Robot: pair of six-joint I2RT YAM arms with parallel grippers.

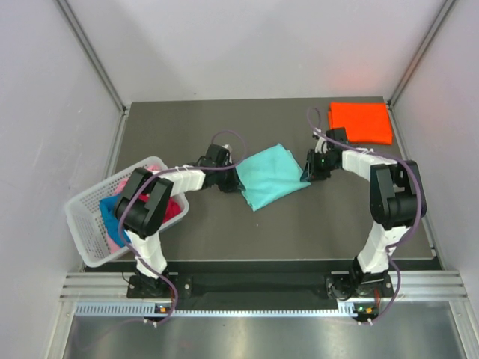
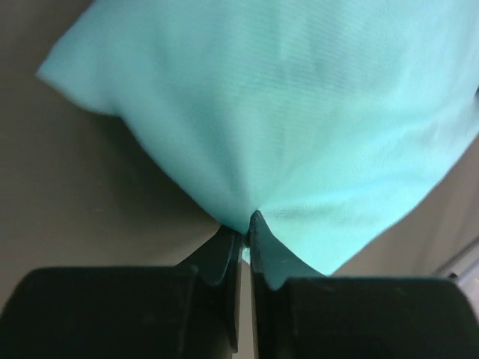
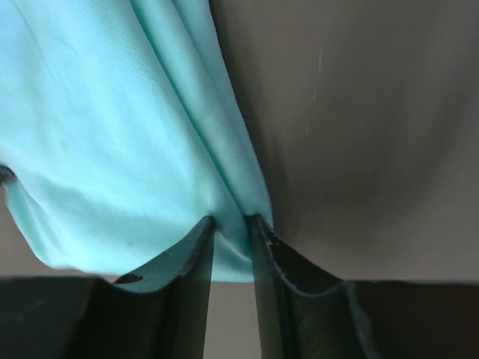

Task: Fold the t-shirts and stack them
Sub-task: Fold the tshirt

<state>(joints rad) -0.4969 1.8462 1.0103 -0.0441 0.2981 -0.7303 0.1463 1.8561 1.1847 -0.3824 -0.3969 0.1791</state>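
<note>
You have the teal t-shirt (image 1: pixel 271 176) in the middle of the tabletop (image 1: pixel 299 224), lying skewed, with one corner pointing toward 7 o'clock. Your left hand (image 2: pixel 245 224) is at the shirt's 9 o'clock edge. Its fingers are pressed almost together, with a thin pinch of teal cloth between the tips. Your right hand (image 3: pixel 232 224) is at the 3 o'clock edge, with its fingers closed on a thicker fold of the same shirt. In the right wrist view the cloth gathers into creases that run down into the grip.

There is bare tabletop on the 6 o'clock side of the shirt, all the way to the near edge. There is also a bare strip at 12 o'clock, up to the far edge.

The orange t-shirt (image 1: pixel 361 122) lies folded flat in the 1 o'clock corner, and its outer edge runs close to the tabletop's right edge. Your right arm's wrist passes just beside its near-left corner.

At 8 o'clock the white basket (image 1: pixel 81 224) sits over the tabletop's left edge. It holds pink (image 1: pixel 118 185), blue (image 1: pixel 111 213) and magenta-red (image 1: pixel 177 209) t-shirts. Your left arm's elbow hangs above its rim.
</note>
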